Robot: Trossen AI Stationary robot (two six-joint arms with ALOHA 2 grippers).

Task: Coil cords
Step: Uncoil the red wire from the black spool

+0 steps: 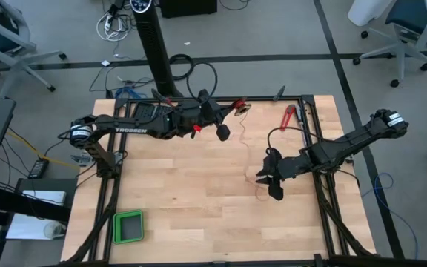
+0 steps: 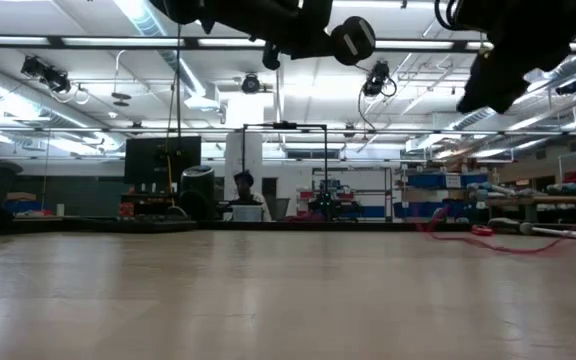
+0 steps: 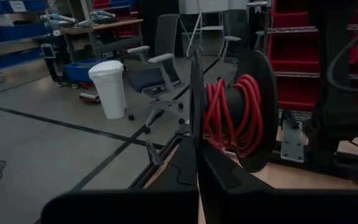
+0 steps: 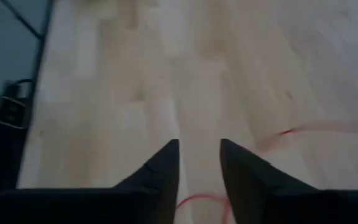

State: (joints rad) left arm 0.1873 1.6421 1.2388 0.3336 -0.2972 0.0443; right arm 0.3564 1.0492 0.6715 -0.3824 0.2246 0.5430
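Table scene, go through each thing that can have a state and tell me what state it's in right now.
red cord: loose strand lying on the table, not held.
spool: partly wound with red cord, held off the table.
left gripper: shut on spool.
right gripper: open, empty, above the cord.

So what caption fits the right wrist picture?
Open right gripper above the pale wooden table, thin red cord lying loose.

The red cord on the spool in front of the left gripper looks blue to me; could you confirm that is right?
Not quite: the cord wound on the spool is red, not blue, as the left wrist view shows. It does sit just ahead of the left gripper.
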